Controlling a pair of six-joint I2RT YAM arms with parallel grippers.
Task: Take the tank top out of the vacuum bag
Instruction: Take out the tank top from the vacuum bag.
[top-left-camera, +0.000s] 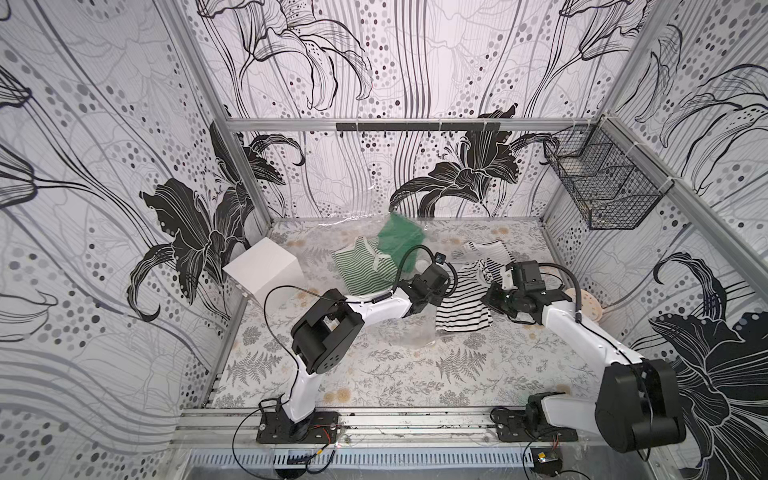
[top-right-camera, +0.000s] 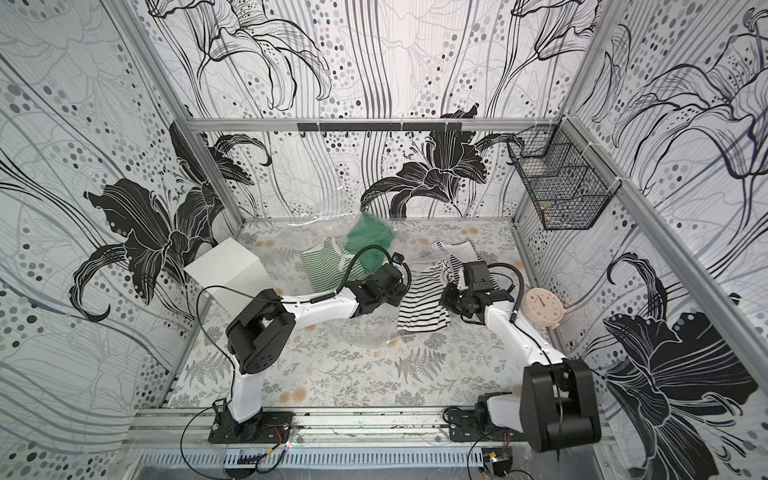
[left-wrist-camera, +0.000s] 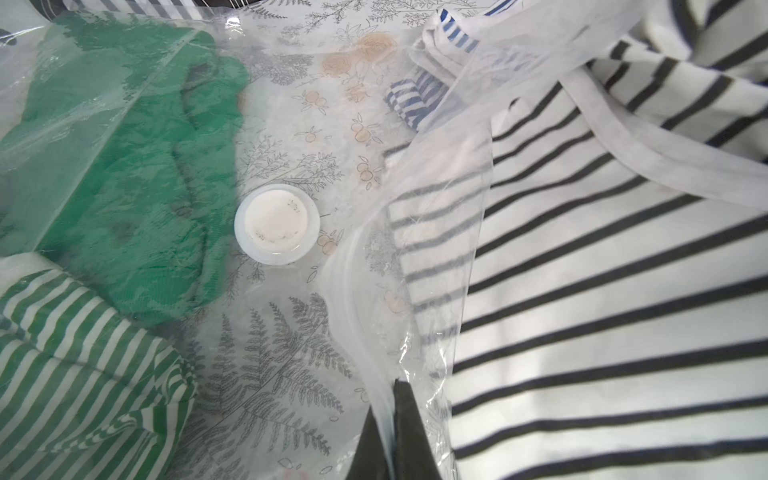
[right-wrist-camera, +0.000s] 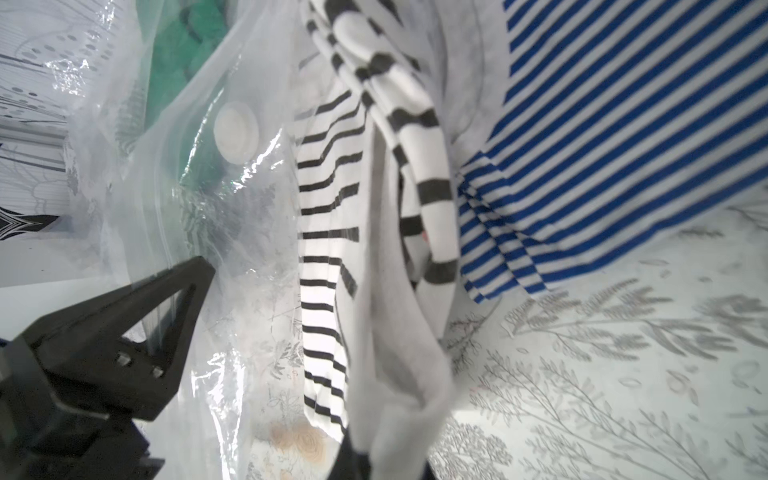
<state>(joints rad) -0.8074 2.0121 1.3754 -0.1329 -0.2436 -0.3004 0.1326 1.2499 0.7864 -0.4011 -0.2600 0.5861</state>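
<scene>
Now: right gripper (right-wrist-camera: 386, 467) clamped tight on white edge of black-striped tank top (right-wrist-camera: 324, 249), garment lying partly out of vacuum bag (left-wrist-camera: 266, 316) mouth; left gripper (left-wrist-camera: 392, 399) pinches bag's zip edge. Best pull steadily away, left anchoring plastic, without dragging green garments (left-wrist-camera: 124, 166).

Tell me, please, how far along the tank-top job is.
Done: the black-striped tank top lies mostly outside the vacuum bag. In hand: the left gripper pinches the bag's edge; the right gripper grips the top's trim. Left: freeing its last edge from under the plastic.

Green garment (top-left-camera: 399, 239) inside vacuum bag (top-left-camera: 413, 334)
</scene>
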